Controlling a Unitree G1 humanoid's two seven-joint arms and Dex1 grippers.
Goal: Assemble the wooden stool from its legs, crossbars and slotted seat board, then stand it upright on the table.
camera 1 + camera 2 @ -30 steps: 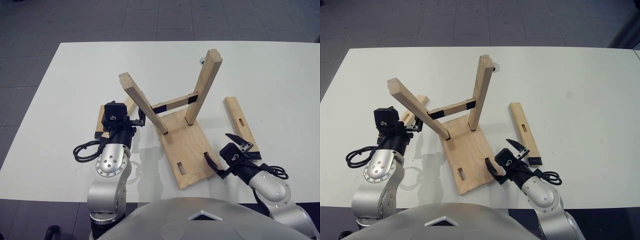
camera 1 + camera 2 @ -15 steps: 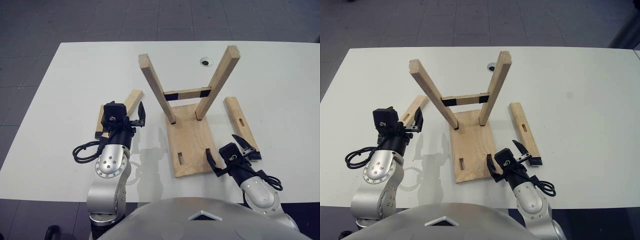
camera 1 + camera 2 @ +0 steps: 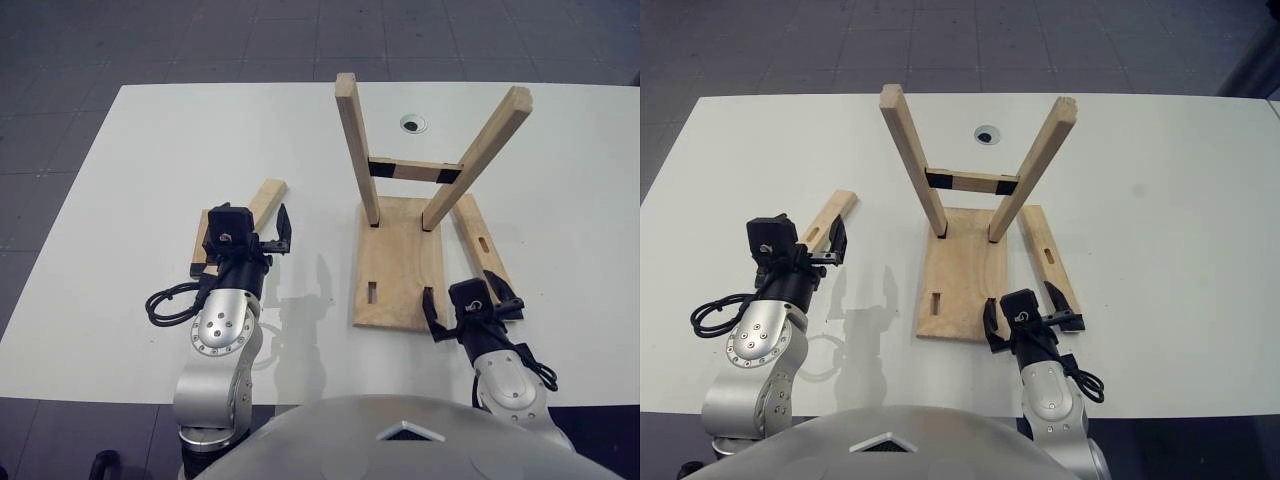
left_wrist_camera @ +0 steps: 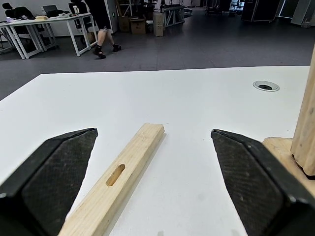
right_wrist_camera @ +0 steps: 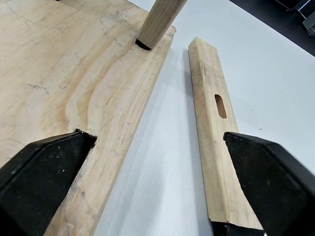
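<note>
On the white surface (image 3: 150, 150) the seat board (image 3: 398, 270) lies flat with two legs (image 3: 357, 150) standing in its far end, joined by a crossbar (image 3: 415, 171), one loose leg (image 4: 118, 182) before my left hand (image 4: 153, 135), a second loose leg (image 5: 211, 123) just beside the board at my right hand (image 5: 156, 142), both hands wide open, empty.

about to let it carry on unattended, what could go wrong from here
1. The open right gripper spans the edge of the seat board and the loose leg beside it; closing could pinch both or shove the board.
2. The two standing legs sit in slots, joined by one crossbar; a nudge might tip or unseat them.
</note>
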